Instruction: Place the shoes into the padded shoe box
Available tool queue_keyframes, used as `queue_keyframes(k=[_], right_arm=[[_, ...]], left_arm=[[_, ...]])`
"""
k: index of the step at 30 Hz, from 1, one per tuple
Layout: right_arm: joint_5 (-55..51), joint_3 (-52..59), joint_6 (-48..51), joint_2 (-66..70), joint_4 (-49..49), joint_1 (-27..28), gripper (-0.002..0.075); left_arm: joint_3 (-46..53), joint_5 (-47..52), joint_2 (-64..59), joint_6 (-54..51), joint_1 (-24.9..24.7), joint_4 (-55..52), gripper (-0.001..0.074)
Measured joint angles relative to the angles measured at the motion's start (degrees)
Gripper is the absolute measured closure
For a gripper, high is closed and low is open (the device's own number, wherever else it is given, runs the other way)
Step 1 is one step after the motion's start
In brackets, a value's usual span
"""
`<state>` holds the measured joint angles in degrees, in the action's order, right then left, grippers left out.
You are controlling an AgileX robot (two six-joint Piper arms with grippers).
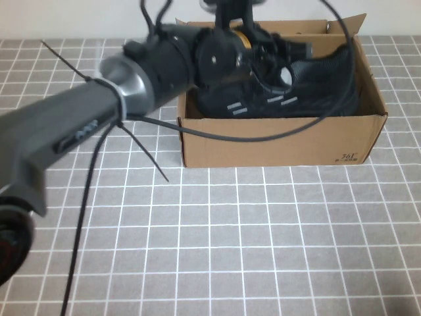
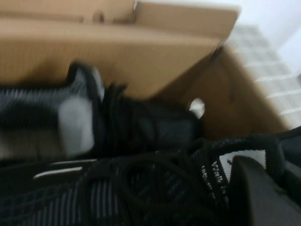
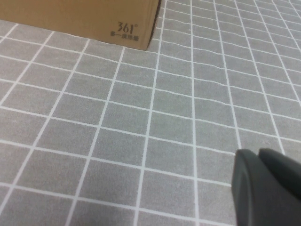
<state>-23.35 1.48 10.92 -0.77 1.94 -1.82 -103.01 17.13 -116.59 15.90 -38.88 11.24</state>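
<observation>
The brown padded shoe box [image 1: 283,141] stands at the far middle of the table. Both black knit shoes are inside it. The near shoe [image 1: 263,102] shows its white dash stripes; the other shoe [image 1: 332,69] lies behind it. My left gripper [image 1: 296,52] reaches over the box and is shut on the near shoe [image 2: 117,197] at its tongue. One finger [image 2: 263,197] presses on the white tongue label. The other shoe's grey lining [image 2: 73,120] shows beside the box wall [image 2: 141,52]. My right gripper [image 3: 257,154] is shut and empty, low over the tiles well in front of the box.
The table [image 1: 263,250] is covered with a grey cloth with a white grid. The left arm's black cables [image 1: 250,135] hang across the box front. The box flaps [image 1: 352,26] stand up at the back.
</observation>
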Motion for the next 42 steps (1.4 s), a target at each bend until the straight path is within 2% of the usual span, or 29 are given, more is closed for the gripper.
queue_keyframes(k=[13,16,21,23,26,30,32,38,42], right_arm=[[0.1,0.0,0.0,0.0,-0.9,0.0,0.0734],[0.1,0.0,0.0,0.0,-1.0,0.0,0.0734],[0.1,0.0,0.0,0.0,-1.1,0.0,0.0734],[0.1,0.0,0.0,0.0,-1.1,0.0,0.0734],[0.1,0.0,0.0,0.0,-1.1,0.0,0.0734],[0.1,0.0,0.0,0.0,-1.2,0.0,0.0734],[0.1,0.0,0.0,0.0,-1.2,0.0,0.0734],[0.1,0.0,0.0,0.0,-1.2,0.0,0.0734],[0.1,0.0,0.0,0.0,-1.2,0.0,0.0734]], left_arm=[[0.0,-0.4,-2.0,0.5,-0.7,0.3,0.0718],[0.0,-1.1,-2.0,0.4,-0.7,0.3,0.0655],[-0.1,-1.9,-1.3,0.2,-0.7,0.3,0.0442],[-0.1,-0.9,-0.4,-0.5,-0.7,0.0,0.0406],[-0.1,3.8,2.7,-5.7,-0.7,-1.8,0.0452],[-0.1,14.9,9.9,-18.1,-0.7,-6.0,0.0652],[-0.1,20.9,14.2,-21.0,-0.8,-8.5,0.0700],[-0.1,35.1,27.3,-24.3,-0.8,-13.7,0.0731],[3.4,37.6,37.9,-24.8,-0.9,-14.3,0.0734]])
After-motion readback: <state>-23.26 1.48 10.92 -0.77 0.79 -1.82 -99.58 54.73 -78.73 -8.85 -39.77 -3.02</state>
